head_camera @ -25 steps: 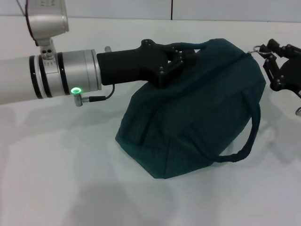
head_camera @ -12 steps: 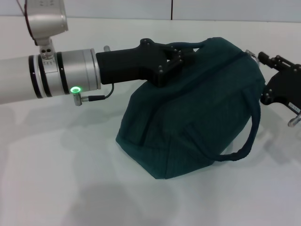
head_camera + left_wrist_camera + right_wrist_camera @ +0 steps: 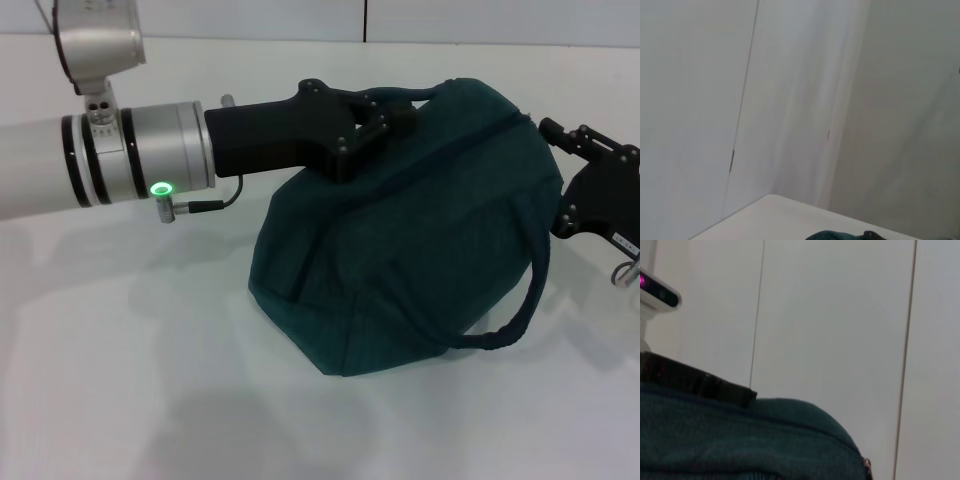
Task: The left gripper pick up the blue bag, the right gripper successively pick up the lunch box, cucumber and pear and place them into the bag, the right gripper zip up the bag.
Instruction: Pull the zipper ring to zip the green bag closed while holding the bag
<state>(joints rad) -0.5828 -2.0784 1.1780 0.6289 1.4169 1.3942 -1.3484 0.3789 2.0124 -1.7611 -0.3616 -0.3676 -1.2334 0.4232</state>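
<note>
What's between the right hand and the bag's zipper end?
Nothing visible. In the head view the right hand sits just beside the blue bag at its zipper end, bare table around. The left hand grips the bag's top handle, away from that end.

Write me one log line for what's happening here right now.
left gripper: shut on the blue bag's top handle | right gripper: beside bag's zipper end | bag: zipped, resting on table | lunch box, cucumber, pear: not visible

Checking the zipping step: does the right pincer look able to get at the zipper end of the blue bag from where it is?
Probably yes. The right pincer sits beside the blue bag at its zipper end, nothing between them.
</note>
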